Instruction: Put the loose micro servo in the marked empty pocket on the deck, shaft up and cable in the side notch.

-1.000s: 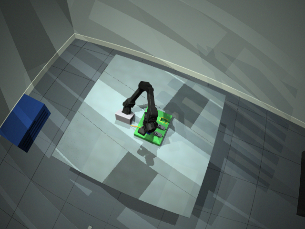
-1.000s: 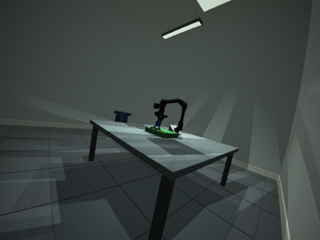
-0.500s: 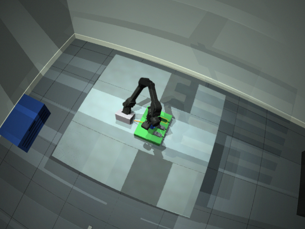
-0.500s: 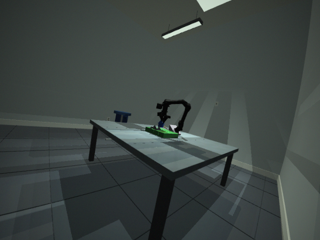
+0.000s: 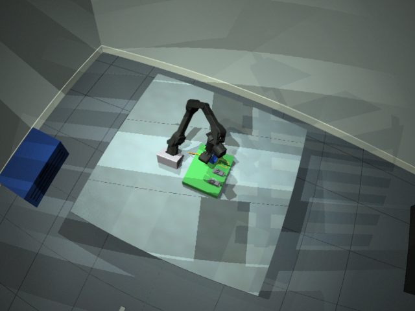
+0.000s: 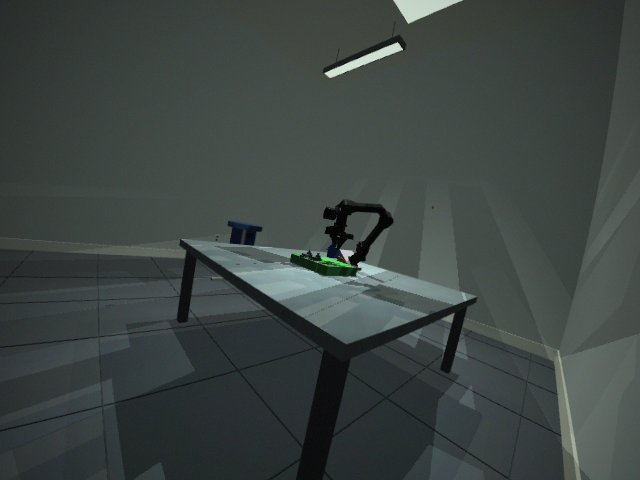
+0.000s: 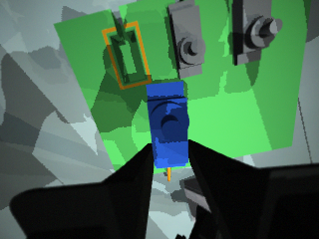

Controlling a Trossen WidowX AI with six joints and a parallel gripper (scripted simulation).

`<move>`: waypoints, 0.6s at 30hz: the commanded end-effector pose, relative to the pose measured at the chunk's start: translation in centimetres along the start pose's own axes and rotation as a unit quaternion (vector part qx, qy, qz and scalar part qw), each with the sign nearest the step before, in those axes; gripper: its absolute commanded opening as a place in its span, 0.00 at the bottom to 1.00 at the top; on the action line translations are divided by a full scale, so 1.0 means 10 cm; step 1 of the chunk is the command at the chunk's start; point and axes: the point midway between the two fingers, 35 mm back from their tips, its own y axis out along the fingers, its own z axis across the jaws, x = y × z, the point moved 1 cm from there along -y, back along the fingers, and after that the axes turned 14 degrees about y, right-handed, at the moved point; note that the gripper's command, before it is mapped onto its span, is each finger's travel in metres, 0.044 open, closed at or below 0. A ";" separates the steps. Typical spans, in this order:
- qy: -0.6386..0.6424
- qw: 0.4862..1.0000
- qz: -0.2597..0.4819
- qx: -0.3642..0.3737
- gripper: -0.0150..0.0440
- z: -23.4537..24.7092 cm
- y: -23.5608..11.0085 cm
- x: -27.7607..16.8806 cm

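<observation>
The blue micro servo (image 5: 213, 159) (image 6: 332, 251) (image 7: 169, 151) is held above the green deck (image 5: 196, 175) (image 6: 336, 269) (image 7: 229, 119). Its round output boss faces the wrist camera, and its orange cable (image 5: 193, 153) (image 7: 168, 174) trails out at the end nearest the gripper in the wrist view. My gripper (image 7: 169, 145) is shut on the servo's body; its fingers flank the near part. The marked pocket's orange outline (image 5: 222, 166) (image 7: 136, 85) lies ahead and left of the servo in the wrist view; the pocket is empty. Its side notch is at the far end. The servo's underside is hidden.
Two grey servos (image 5: 218, 172) (image 5: 214, 182) (image 7: 188, 47) (image 7: 255, 32) sit on the deck in a row beside the pocket, shafts standing up. The arm's pale base block (image 5: 169, 159) stands beside the deck on the table (image 5: 133, 214) (image 6: 310, 294).
</observation>
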 end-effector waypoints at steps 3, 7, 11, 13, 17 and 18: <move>0.001 1.000 -0.003 0.003 0.25 0.25 -0.01 -0.12; 0.018 1.000 -0.002 0.003 0.25 0.25 -0.01 -0.12; 0.078 0.997 -0.002 0.003 0.25 0.25 -0.01 -0.12; 0.112 0.994 -0.002 0.003 0.25 0.25 -0.01 -0.12; 0.180 0.984 -0.002 0.003 0.25 0.25 -0.01 -0.12; 0.197 0.980 -0.002 0.003 0.25 0.25 -0.01 -0.12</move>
